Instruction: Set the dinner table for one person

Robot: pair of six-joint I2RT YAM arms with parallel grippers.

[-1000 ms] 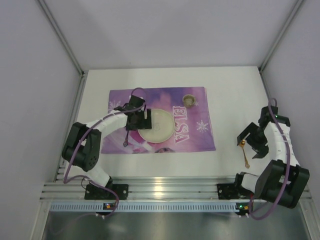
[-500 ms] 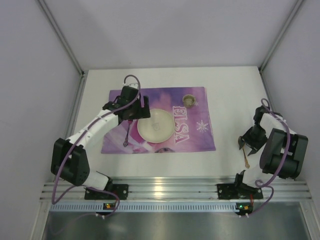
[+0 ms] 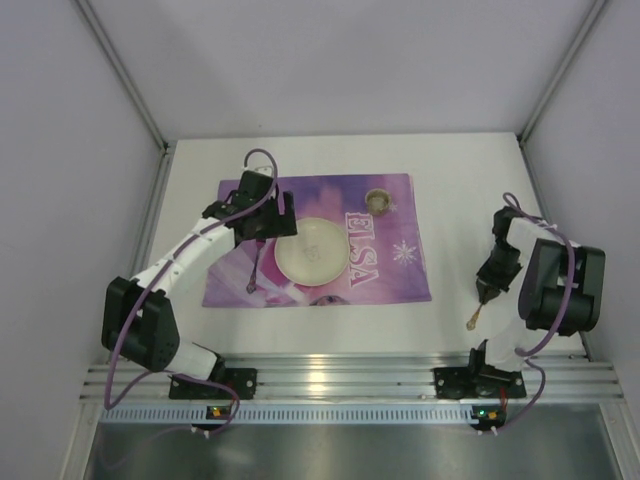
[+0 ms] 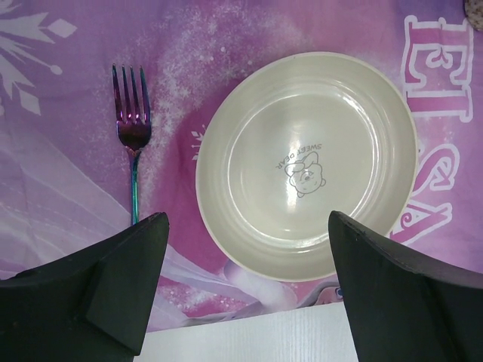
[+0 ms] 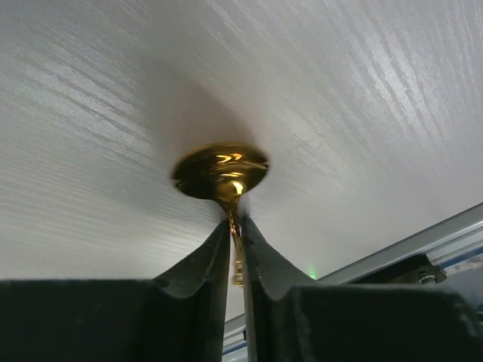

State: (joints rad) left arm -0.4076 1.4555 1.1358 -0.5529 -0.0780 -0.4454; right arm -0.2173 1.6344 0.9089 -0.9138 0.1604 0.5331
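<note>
One dinner table (image 3: 470, 180) bears one purple ELSA placemat (image 3: 390, 260) with one cream plate (image 4: 306, 162), one iridescent fork (image 4: 133, 128) beside it and one small cup (image 3: 378, 199). The left gripper (image 4: 247, 219) hovers wide above the plate; the right gripper (image 5: 235, 226) pinches one gold spoon (image 5: 220, 170) over bare tabletop

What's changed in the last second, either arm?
The right gripper has shut on the gold spoon, whose handle swung left in the top view. The left gripper, open, moved off the edge of the plate toward the far side. Plate, fork, cup and placemat stayed put.
</note>
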